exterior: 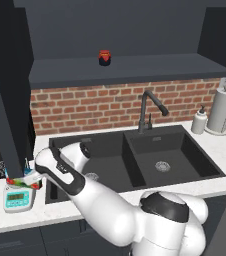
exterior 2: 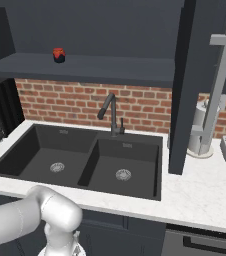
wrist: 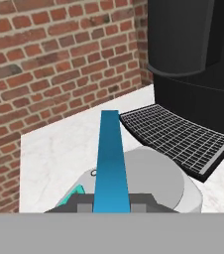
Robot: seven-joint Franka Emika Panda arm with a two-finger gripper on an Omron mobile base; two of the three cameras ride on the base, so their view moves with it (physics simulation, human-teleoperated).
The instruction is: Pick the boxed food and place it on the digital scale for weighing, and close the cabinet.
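Observation:
My gripper (exterior: 29,178) is shut on the boxed food (exterior: 20,182), a flat blue box with green and red print. In the hand view the box (wrist: 111,158) stands on edge between the fingertips (wrist: 84,202), right over the digital scale (wrist: 158,181). That scale (exterior: 19,198) is light grey with a teal front panel and sits on the counter at the far left. Whether the box touches its plate I cannot tell. The cabinet door (exterior: 5,95) hangs open in front of the gripper; the other open door, right of the sink, carries a long silver handle (exterior 2: 219,80).
A red-lidded jar (exterior: 104,57) stands on the open cabinet shelf. A black double sink (exterior: 135,160) and faucet (exterior: 149,107) fill the middle. Paper towel roll (exterior: 221,110) and soap bottle (exterior: 199,121) are at right. A black machine's drip grille (wrist: 178,136) lies beside the scale.

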